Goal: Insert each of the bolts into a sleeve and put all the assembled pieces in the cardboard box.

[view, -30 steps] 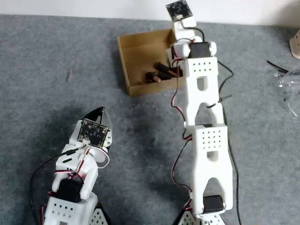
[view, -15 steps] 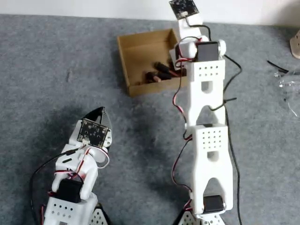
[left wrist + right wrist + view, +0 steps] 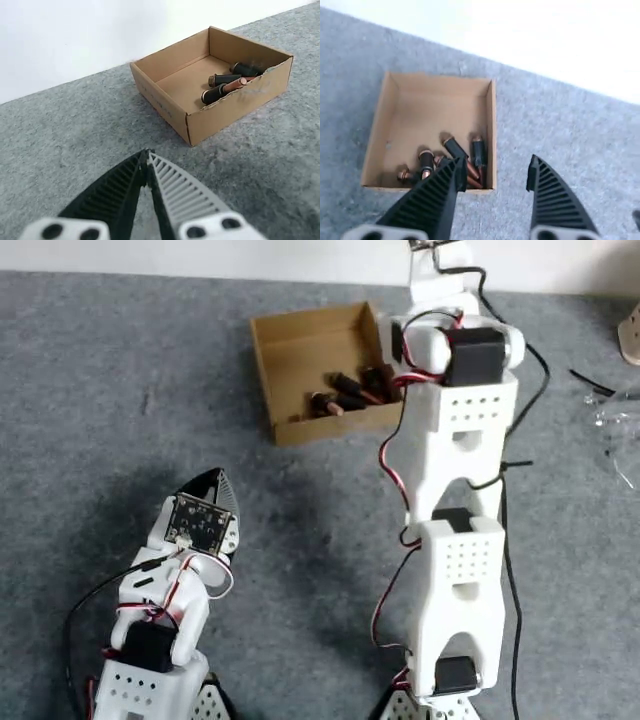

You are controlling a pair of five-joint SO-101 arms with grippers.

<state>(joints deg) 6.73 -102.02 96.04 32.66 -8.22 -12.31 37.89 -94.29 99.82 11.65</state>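
Note:
The open cardboard box (image 3: 300,350) stands on the grey felt at the back. Several assembled pieces (image 3: 350,395), dark sleeves with copper bolts in them, lie against its near right corner. In the right wrist view my right gripper (image 3: 497,170) hangs open and empty, above the box's (image 3: 440,80) right wall, with the pieces (image 3: 450,160) below its left finger. My left gripper (image 3: 205,485) is held shut above the felt, well short of the box. From the left wrist view its tip (image 3: 146,155) points toward the box (image 3: 235,107) and the pieces (image 3: 227,82) inside.
The right arm (image 3: 455,430) stretches along the box's right side. Thin wires and a clear plastic item (image 3: 610,410) lie at the right edge, with a beige object (image 3: 630,330) behind them. A white wall borders the felt at the back.
The right arm has swung to the right, away from the box, and risen; its wrist camera has slid off the top edge. The left arm has kept still.

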